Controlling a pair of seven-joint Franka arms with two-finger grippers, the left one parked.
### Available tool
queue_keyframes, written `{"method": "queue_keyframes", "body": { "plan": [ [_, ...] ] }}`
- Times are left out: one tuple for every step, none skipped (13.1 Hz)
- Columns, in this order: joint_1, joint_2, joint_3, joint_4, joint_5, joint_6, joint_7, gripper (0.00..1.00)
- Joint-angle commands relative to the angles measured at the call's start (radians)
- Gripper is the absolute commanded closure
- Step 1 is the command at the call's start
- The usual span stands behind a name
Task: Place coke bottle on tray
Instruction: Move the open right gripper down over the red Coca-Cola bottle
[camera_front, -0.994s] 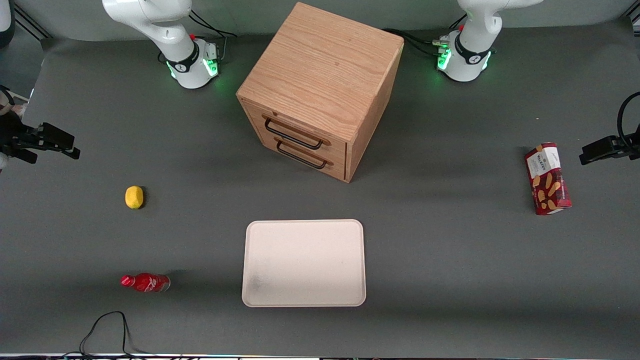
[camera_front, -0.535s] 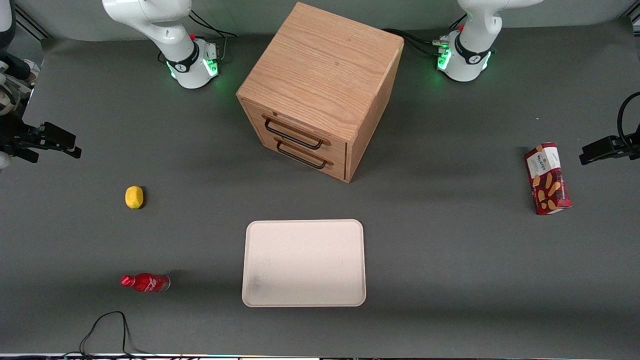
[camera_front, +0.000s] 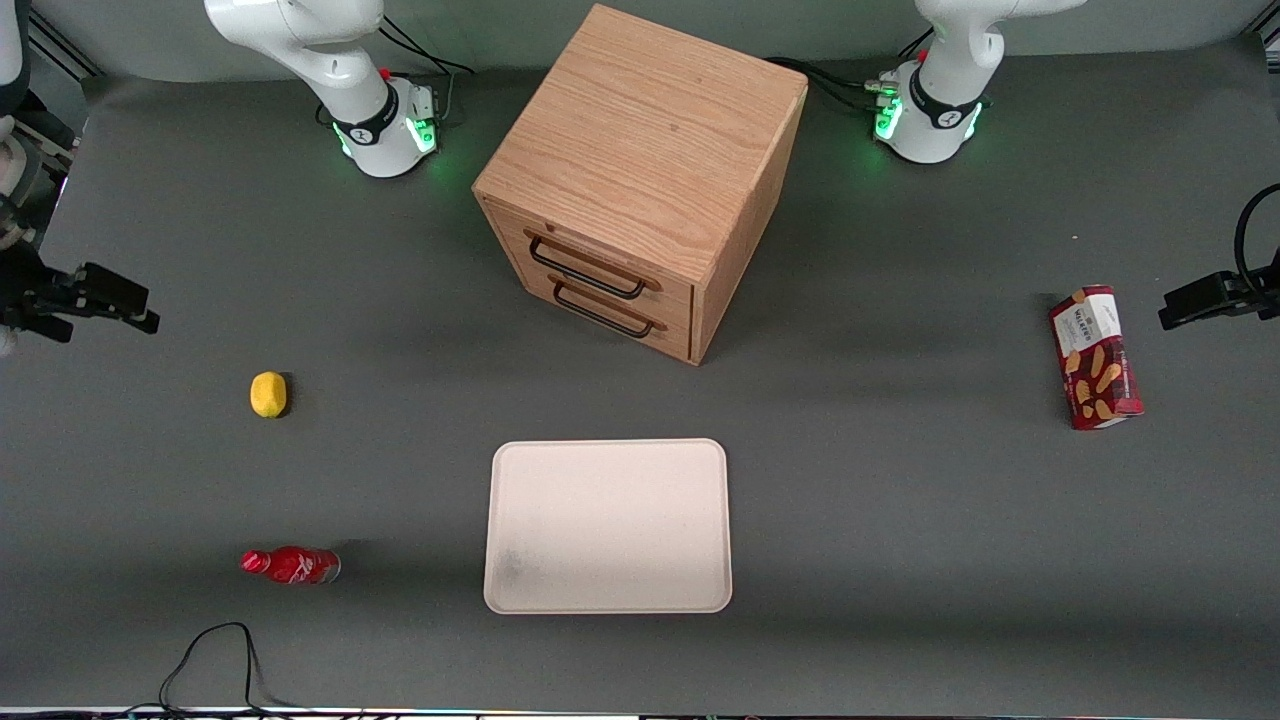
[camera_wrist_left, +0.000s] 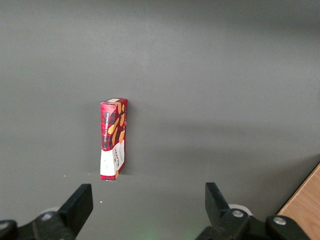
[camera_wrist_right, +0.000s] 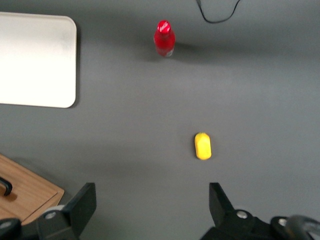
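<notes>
One grey table (camera_front: 900, 520): coke bottle (camera_front: 290, 566) standing beside tray (camera_front: 608, 525); tool (camera_wrist_right: 152, 200) aloft, fingers apart.

The coke bottle (camera_front: 290, 565) stands on the worktop (camera_front: 900, 520) beside the tray (camera_front: 608, 525), toward the working arm's end, nearer the front camera than the lemon (camera_front: 268, 394). The gripper (camera_front: 95, 300) hangs farther off than the lemon, jaws spread. The cabinet (camera_front: 640, 180) stands farther off than the tray.

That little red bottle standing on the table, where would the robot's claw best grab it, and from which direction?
Probably from straight above, closing across the middle of its round body. The coke bottle stands upright on the table, cap pointing up, so its label part is the widest, steadiest spot. The gripper, fingers open, hangs well away from it, farther from the camera than the lemon.
</notes>
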Motion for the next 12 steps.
{"method": "queue_keyframes", "body": {
  "plan": [
    [0.000, 0.154, -0.011, 0.211, -0.009, -0.083, -0.023, 0.00],
    [0.000, 0.215, -0.011, 0.303, -0.009, -0.104, -0.023, 0.00],
    [-0.001, 0.277, -0.009, 0.391, -0.008, -0.132, -0.023, 0.00],
    [-0.007, 0.326, -0.008, 0.461, 0.005, -0.146, -0.028, 0.00],
    [-0.018, 0.364, -0.008, 0.514, 0.017, -0.143, -0.052, 0.00],
    [-0.036, 0.407, -0.003, 0.554, 0.022, -0.134, -0.084, 0.00],
    [-0.049, 0.449, 0.009, 0.601, 0.022, -0.131, -0.089, 0.00],
    [-0.067, 0.479, 0.034, 0.641, 0.022, -0.128, -0.089, 0.00],
    [-0.094, 0.490, 0.066, 0.648, 0.022, -0.114, -0.089, 0.00],
    [-0.116, 0.495, 0.095, 0.648, 0.020, -0.100, -0.091, 0.00],
    [-0.119, 0.504, 0.100, 0.648, 0.020, -0.094, -0.092, 0.00],
    [-0.119, 0.510, 0.101, 0.648, 0.020, -0.088, -0.092, 0.00]
  ]
}}
